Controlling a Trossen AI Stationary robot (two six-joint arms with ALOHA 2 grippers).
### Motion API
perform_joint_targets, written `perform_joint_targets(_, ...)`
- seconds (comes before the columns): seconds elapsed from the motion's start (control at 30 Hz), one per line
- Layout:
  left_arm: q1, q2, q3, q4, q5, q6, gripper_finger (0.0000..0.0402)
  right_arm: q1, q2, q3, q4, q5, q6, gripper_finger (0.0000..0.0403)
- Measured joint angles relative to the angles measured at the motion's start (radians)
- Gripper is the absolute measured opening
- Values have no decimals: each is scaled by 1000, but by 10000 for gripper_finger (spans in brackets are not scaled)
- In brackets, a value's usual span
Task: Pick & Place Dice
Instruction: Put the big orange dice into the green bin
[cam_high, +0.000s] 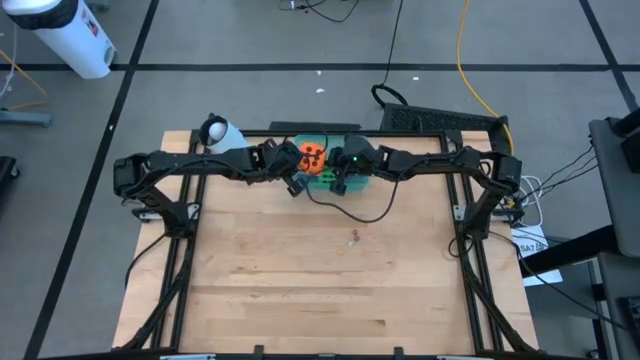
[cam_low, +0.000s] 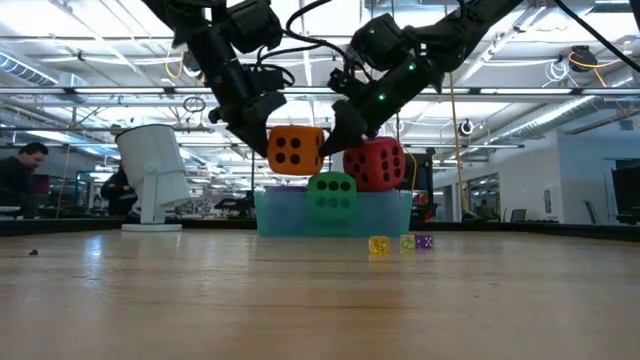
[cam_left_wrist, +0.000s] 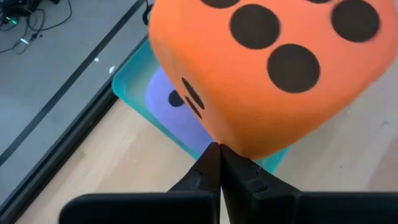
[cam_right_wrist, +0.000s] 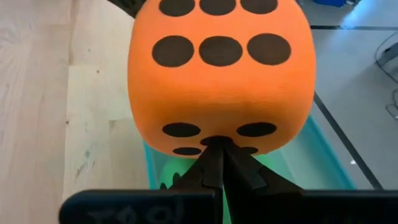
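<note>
Left pincer (cam_left_wrist: 219, 146), closed tight, nips an edge of the soft orange die (cam_left_wrist: 267, 74), and the right pincer (cam_right_wrist: 217, 142) likewise nips the same die (cam_low: 376, 163); we judge it hangs above the teal tray (cam_low: 268, 212) to clear its walls.

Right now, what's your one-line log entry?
left gripper pinching orange die | right gripper pinching same orange die | both over teal tray | green die in tray
</note>
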Motion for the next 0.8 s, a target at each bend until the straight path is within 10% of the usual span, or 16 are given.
perform_joint_targets(0.8, 27, 1, 1, 13, -32, 0, 3, 20, -8, -2, -4, 99, 25, 0)
